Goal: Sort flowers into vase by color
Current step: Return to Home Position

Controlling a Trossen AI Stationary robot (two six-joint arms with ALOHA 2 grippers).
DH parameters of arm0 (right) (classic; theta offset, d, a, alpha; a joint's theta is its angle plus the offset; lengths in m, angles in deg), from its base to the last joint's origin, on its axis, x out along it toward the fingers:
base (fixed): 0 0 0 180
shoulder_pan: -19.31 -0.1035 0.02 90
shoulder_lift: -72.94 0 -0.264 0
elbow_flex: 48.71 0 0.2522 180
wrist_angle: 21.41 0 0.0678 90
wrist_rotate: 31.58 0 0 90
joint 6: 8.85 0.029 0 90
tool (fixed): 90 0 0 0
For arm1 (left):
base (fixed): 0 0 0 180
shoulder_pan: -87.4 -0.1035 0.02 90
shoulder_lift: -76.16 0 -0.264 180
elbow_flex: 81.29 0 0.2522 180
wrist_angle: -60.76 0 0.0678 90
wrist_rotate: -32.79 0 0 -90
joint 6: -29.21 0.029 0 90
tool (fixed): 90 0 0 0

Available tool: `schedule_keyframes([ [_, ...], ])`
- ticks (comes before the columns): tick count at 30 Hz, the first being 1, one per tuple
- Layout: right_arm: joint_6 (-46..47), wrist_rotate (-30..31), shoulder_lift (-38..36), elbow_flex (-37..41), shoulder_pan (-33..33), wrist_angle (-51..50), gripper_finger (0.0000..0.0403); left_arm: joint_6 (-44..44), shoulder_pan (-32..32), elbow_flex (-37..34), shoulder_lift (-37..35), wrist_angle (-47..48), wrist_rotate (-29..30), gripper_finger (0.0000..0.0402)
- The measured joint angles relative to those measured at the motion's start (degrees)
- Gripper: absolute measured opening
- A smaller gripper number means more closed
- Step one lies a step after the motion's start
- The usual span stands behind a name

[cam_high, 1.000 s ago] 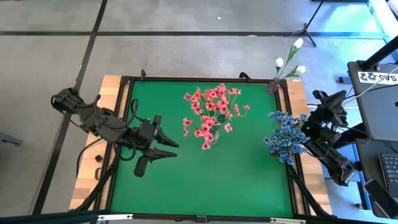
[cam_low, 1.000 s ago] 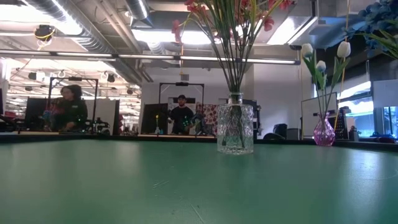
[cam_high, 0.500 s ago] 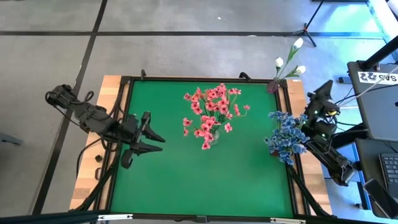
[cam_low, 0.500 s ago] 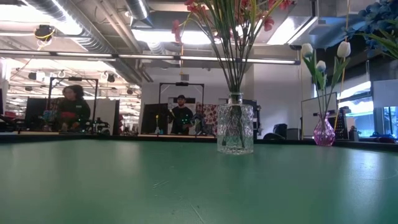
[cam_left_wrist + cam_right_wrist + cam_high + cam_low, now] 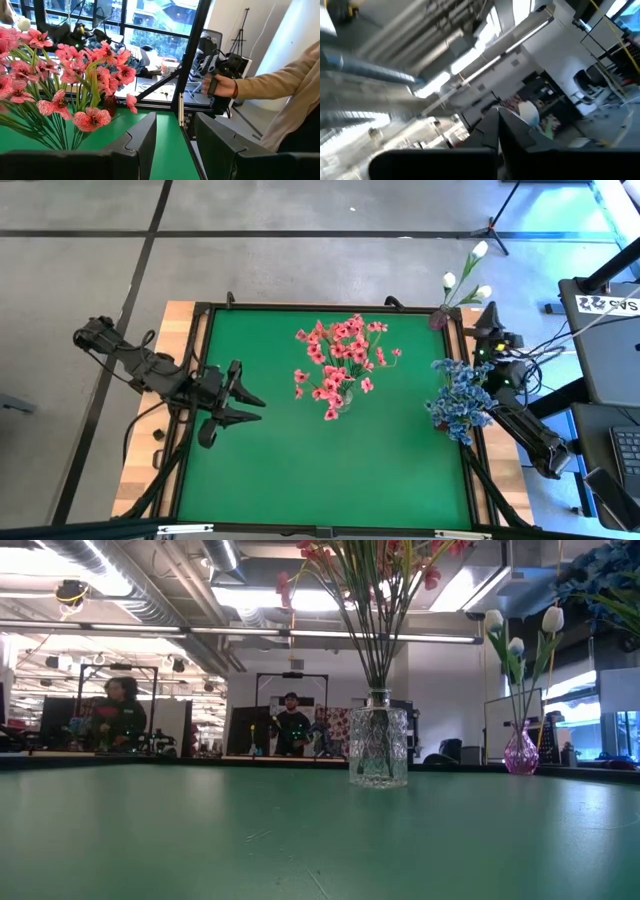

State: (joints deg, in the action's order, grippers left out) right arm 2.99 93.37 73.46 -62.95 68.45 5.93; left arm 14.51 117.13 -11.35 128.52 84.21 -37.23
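Observation:
Pink flowers (image 5: 340, 365) stand in a clear glass vase (image 5: 378, 748) at the table's middle, and show close in the left wrist view (image 5: 60, 80). Blue flowers (image 5: 460, 400) stand at the table's right edge, their holder hidden under the blooms. White buds (image 5: 468, 275) rise from a small purple vase (image 5: 521, 752) at the far right corner. My left gripper (image 5: 245, 402) is open over the table's left part, pointing at the pink flowers. My right gripper (image 5: 489, 318) is shut, tipped upward beside the purple vase, beyond the blue flowers; a white bud (image 5: 527, 111) shows past it.
A dark raised frame (image 5: 200, 360) borders the green table. A person's arm and hand (image 5: 235, 85) show beyond the table's right side. More people stand in the room behind (image 5: 120, 715). Open green surface lies along the near side (image 5: 330, 470).
My left gripper has drawn back toward the table's left edge, away from the pink flowers, staying open. My right gripper has swung from beside the blue flowers toward the far edge and tipped upward. The flowers have not moved.

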Motion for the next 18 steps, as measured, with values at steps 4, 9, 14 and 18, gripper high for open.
schedule_keyframes([
  [4,-5.79,0.9,0.02,0.0,0.0,-4.42,0.0012,0.26,0.0,0.0,0.0,0.02,-0.05,0.0131],
  [9,-13.49,8.06,0.02,0.02,0.0,-11.1,0.0012,2.19,0.0,0.0,0.0,0.04,-1.54,0.013],
  [14,-15.34,15.05,0.02,0.02,0.0,-19.17,0.0012,3.75,0.0,-0.09,-1.66,-0.09,-2.76,0.013],
  [18,-15.3,17.12,0.02,0.02,0.0,-25.44,0.0012,6.63,0.0,-2.69,-2.92,-3.67,-4.79,0.0131],
])
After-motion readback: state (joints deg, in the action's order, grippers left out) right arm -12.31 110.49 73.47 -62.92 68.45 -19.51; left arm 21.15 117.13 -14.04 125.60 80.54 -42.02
